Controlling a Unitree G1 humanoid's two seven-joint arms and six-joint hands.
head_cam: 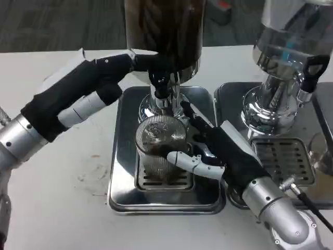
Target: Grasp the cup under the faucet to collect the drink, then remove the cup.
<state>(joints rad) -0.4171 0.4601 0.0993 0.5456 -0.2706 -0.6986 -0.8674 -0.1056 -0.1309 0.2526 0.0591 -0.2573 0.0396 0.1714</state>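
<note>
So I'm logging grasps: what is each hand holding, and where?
The right hand is open around the cup's lower side, not yet gripping it. The left hand reaches the faucet; its hold cannot be told.

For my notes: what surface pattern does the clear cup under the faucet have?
Vertical ribbing on the clear ribbed glass cup, seen best in the head view.

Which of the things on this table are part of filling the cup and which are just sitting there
In the job:
- ribbed glass cup, within the open right hand
- faucet of the dark drink dispenser, where the left hand reaches
- drip tray under the cup

Just there:
- second dispenser on the right
- its drip tray
</note>
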